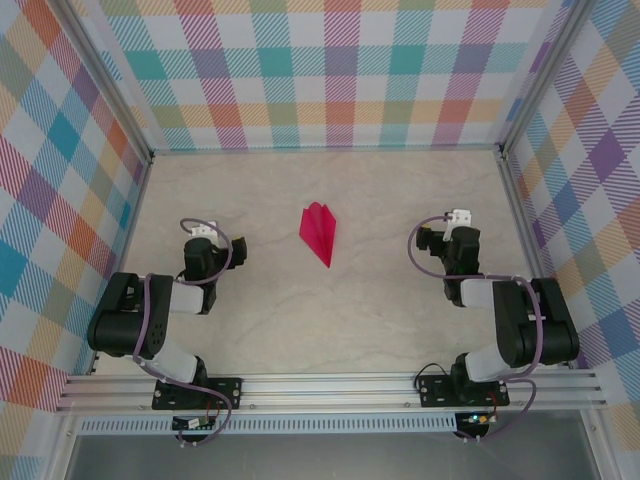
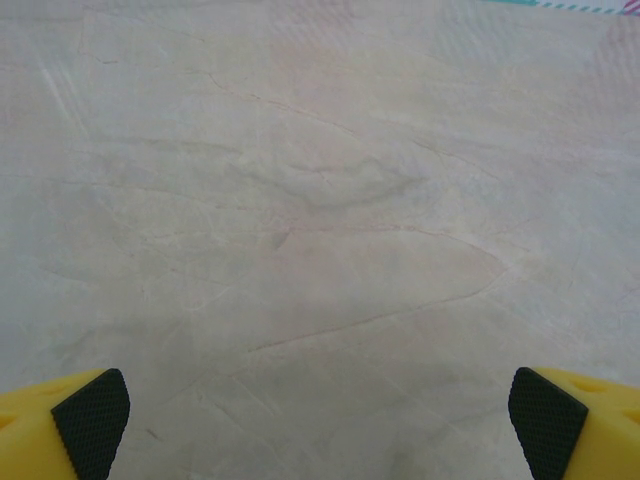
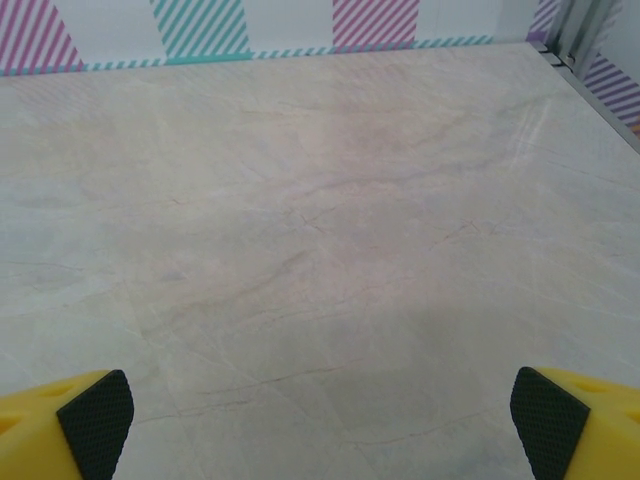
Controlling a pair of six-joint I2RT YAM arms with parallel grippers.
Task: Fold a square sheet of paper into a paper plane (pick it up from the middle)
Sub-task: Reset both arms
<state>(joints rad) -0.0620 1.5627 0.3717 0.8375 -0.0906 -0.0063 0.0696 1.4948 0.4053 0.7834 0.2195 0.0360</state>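
So, paper plane [image 1: 320, 232]: magenta-pink dart w/ centre crease, lying on surface [image 1: 300, 330] approx mid-field in top view, nose toward 5 o'clock, nothing touching it.
Left gripper [image 1: 238, 247]: at plane's 9 o'clock, well apart from it; released, holding nothing; wrist cam has yellow fingers w/ black pads [image 2: 92, 418] spread wide at 7 & 5 o'clock over bare surface.
Right gripper [image 1: 426, 240]: at plane's 3 o'clock, well apart; also released & empty, pads wide apart in its wrist cam.
Surface: pale beige, marble-like veins.
Walls [image 1: 340, 70]: pastel plaid on three sides.
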